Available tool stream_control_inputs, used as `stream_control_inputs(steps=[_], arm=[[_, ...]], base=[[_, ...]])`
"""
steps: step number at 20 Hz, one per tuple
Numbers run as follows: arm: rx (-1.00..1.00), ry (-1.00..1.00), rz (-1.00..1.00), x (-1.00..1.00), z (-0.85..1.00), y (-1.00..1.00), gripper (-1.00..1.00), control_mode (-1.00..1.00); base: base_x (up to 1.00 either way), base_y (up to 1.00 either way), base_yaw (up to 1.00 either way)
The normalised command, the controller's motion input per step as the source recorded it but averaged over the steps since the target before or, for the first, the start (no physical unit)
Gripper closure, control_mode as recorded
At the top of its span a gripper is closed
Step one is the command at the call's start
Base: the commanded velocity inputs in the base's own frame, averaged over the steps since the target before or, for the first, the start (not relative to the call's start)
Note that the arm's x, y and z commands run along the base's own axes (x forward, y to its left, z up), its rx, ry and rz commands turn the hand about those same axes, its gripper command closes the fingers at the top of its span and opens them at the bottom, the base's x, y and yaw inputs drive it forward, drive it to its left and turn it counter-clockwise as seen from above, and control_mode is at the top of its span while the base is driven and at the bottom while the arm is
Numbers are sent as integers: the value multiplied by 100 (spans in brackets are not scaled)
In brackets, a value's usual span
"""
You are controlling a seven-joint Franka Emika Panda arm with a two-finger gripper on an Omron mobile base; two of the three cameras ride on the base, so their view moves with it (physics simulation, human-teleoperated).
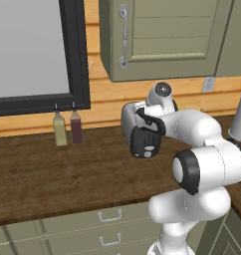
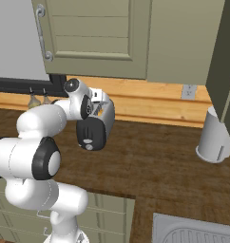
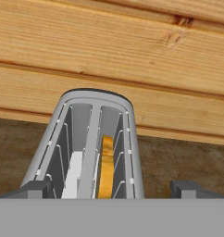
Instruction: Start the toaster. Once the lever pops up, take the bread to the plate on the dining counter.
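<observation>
The silver-white toaster (image 1: 131, 122) (image 2: 106, 118) stands on the brown counter, its black end face with the pale knob (image 1: 148, 153) (image 2: 89, 146) turned toward the base. My gripper (image 3: 112, 190) (image 2: 99, 109) hovers just above the toaster's (image 3: 93, 104) top slots. It is open, with a dark fingertip (image 3: 35, 189) on either side and nothing between them. The bread (image 3: 107, 164) stands edge-up in the right slot, golden along its top. A pale strip (image 3: 74, 173) shows in the left slot. The plate and the dining counter are out of view.
Two bottles (image 1: 60, 130) (image 1: 76, 127) stand at the wall left of the toaster. A white cylindrical container (image 1: 240, 117) (image 2: 213, 137) stands to the right. Wall cabinets (image 1: 162, 35) hang overhead, drawers (image 1: 110, 215) sit below, and a sink (image 2: 193, 230) lies at the near right.
</observation>
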Motion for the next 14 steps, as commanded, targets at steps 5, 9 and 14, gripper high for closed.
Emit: stream_control_inputs(steps=[5, 9, 14], arm=[[0, 0, 0, 0, 0, 0, -100, -100], [0, 0, 0, 0, 0, 0, -100, -100], [0, 0, 0, 0, 0, 0, -100, -100]], base=[[0, 0, 0], [0, 0, 0], [0, 0, 0]])
